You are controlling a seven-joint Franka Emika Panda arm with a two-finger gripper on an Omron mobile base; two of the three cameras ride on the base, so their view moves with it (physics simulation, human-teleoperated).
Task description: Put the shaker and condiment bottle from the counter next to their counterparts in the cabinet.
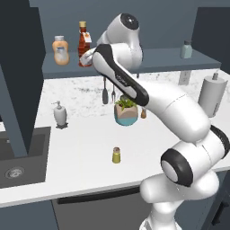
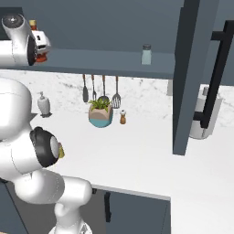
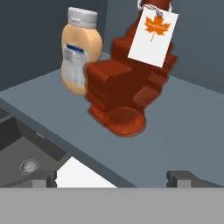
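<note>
The condiment bottle [image 3: 124,89] stands beside the orange bottle [image 3: 80,52]; gripper [image 3: 113,178] wide open, empty.

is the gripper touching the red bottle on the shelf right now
Apart. In the hand view the gripper is open, its tips short of the red bottle, bare shelf between.

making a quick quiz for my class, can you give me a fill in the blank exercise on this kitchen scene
1. The condiment bottle stands on the cabinet shelf beside the squat ____ bottle.
2. The shaker with the tan-brown cap stands on the ____.
3. The gripper jaws are ____, holding nothing.
4. The white tag on the condiment bottle bears an orange ____.

Missing words: orange; counter; open; leaf
</note>
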